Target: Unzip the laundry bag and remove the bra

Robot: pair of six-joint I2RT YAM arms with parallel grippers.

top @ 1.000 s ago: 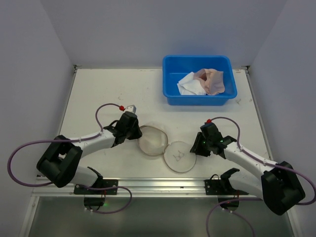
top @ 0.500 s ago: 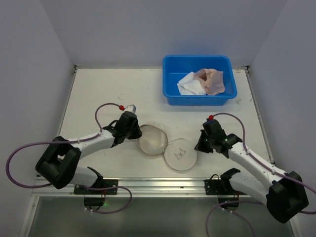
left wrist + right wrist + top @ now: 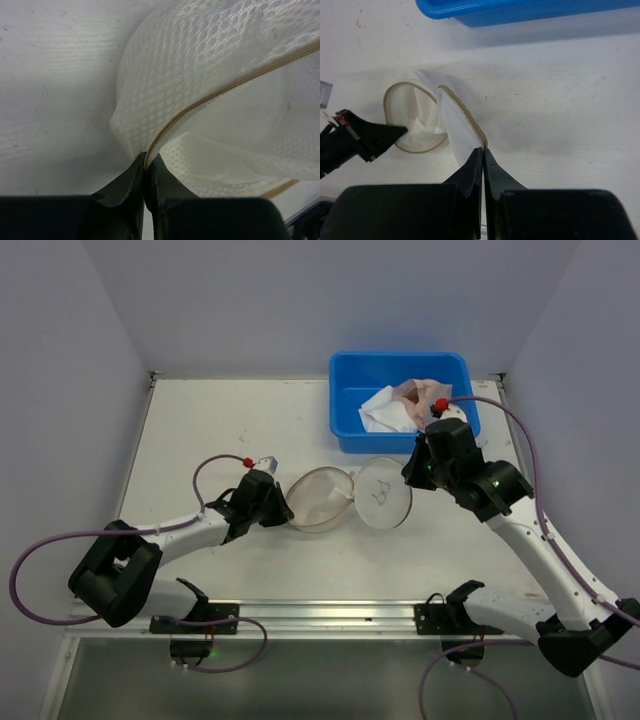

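Observation:
The laundry bag (image 3: pixel 322 498) is white mesh with a tan zipper band and lies unzipped mid-table. Its round lid (image 3: pixel 383 493), marked with a bra outline, is swung up to the right. My left gripper (image 3: pixel 284 512) is shut on the bag's left rim; the left wrist view shows the tan band (image 3: pixel 200 102) running into the pinched tips (image 3: pixel 146 167). My right gripper (image 3: pixel 412 476) is shut on the lid's rim, also in the right wrist view (image 3: pixel 483 150), holding it off the table. A pale pink garment (image 3: pixel 425 403) lies in the tub; I cannot tell whether it is the bra.
A blue plastic tub (image 3: pixel 345 430) stands at the far right, just beyond my right gripper, holding a white cloth (image 3: pixel 380 412) beside the pink garment. Its near wall shows in the right wrist view (image 3: pixel 520 12). Grey walls enclose the table on three sides.
My right gripper has lifted and moved toward the tub with the lid, swinging it up. The bag's body shifted a little far and right. My left gripper kept its hold.

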